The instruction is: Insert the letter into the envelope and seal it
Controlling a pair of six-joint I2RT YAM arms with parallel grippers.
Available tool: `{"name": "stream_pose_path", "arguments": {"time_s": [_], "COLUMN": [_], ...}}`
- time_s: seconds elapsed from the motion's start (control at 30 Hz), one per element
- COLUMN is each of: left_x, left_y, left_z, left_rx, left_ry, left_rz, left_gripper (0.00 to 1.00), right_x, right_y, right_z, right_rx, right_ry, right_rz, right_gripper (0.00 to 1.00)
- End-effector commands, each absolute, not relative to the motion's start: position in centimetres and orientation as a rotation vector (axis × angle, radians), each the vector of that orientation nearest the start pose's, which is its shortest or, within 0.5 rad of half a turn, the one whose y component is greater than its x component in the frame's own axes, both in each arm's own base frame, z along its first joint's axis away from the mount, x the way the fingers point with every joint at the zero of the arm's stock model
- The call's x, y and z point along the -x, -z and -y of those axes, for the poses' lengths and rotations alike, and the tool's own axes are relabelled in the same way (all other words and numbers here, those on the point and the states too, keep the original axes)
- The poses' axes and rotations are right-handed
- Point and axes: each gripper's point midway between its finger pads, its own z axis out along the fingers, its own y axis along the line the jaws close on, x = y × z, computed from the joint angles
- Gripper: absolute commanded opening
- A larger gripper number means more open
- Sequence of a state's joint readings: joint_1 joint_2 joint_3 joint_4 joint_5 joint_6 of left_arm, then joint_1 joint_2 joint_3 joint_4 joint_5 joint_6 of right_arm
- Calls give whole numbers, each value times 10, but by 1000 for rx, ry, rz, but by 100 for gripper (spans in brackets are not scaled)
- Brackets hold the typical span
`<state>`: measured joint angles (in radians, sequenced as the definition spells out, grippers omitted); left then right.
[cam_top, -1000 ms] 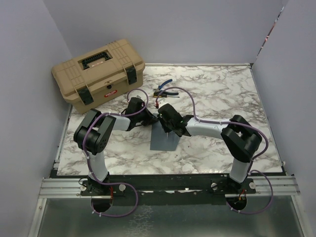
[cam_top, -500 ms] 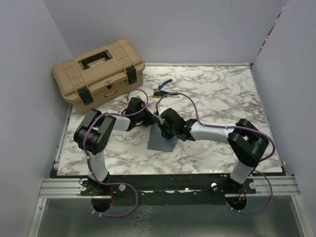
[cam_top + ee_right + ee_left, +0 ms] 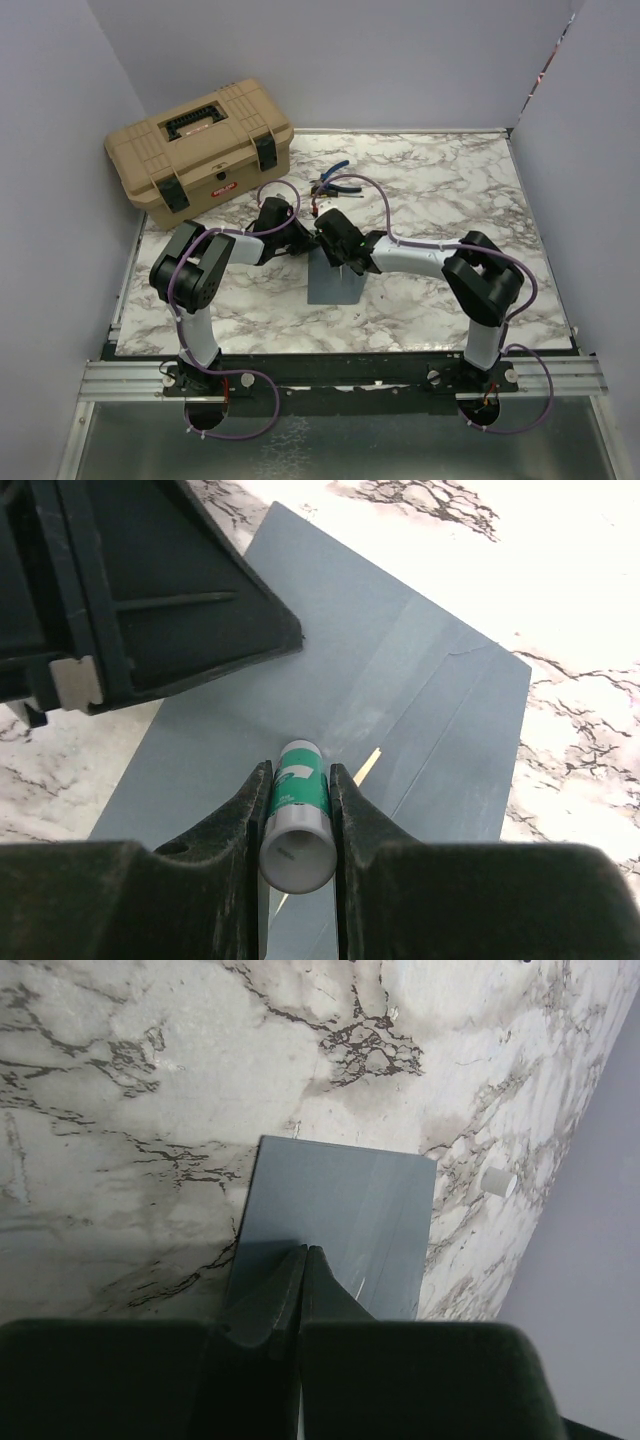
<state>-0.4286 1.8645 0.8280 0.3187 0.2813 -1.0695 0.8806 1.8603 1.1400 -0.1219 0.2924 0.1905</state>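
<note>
The envelope [image 3: 335, 285] is laid flat near the middle of the bench [image 3: 450, 190], closer to the near edge than to the far edge, and it appears slate blue-grey in all 3 views.

The left end effector [image 3: 305, 1255] is fully closed, its 2 fingers pressed together with nothing seen between them. Their tips are set down on the envelope at its far left part.

The right end effector [image 3: 298, 772] is held over the envelope. Its jaws are parted only a little and are clamped on a glue stick [image 3: 298, 815], a white tube with a green label, which is pointed down at the envelope's surface. Whether its tip touches the paper cannot be told.

A thin cream-tan sliver [image 3: 368, 766] is seen at a fold line of the envelope; whether it is the letter cannot be told.

A small white cylinder [image 3: 497, 1180] is seen on the bench just beside the envelope. A tan toolbox [image 3: 200, 150] is placed at the far left corner, and blue-handled pliers [image 3: 335, 180] are laid towards the far edge, near its middle.
</note>
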Motion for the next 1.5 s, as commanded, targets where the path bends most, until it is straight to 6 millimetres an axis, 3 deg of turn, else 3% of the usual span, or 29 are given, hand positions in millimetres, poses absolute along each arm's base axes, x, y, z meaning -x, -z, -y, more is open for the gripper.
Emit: {"name": "stream_pose_path", "arguments": {"time_s": [0.0,0.2,0.37,0.57,0.83,0.93,1.03,1.2,1.37,1.47], "left_x": [-295,-294,-293,-293,-293,-292,-292,-294,-296,-297], "left_y": [71,73,74,74,72,72,70,71,75,75], "left_z": [207,207,206,207,207,208,210,212,212,212], "left_rx": [749,751,753,751,746,742,725,729,746,750], "left_ry": [631,628,626,630,640,648,663,670,663,659], "left_rz": [-2730,-2736,-2739,-2740,-2739,-2740,-2741,-2741,-2740,-2739], "left_gripper": [0,0,0,0,0,0,0,0,0,0], "right_x": [-308,-262,-250,-259,-317,-325,-321,-295,-268,-264], "right_y": [-23,-10,-19,-8,-15,-15,-21,-28,-22,-31], "right_z": [-291,-303,-293,-280,-284,-291,-300,-312,-309,-307], "right_rx": [706,790,759,743,615,618,645,755,850,848], "right_ry": [-54,-135,-157,-45,-36,-71,-150,-326,-423,-433], "right_rz": [-2370,-2437,-2457,-2454,-2405,-2404,-2399,-2410,-2446,-2436], "right_gripper": [0,0,0,0,0,0,0,0,0,0]}}
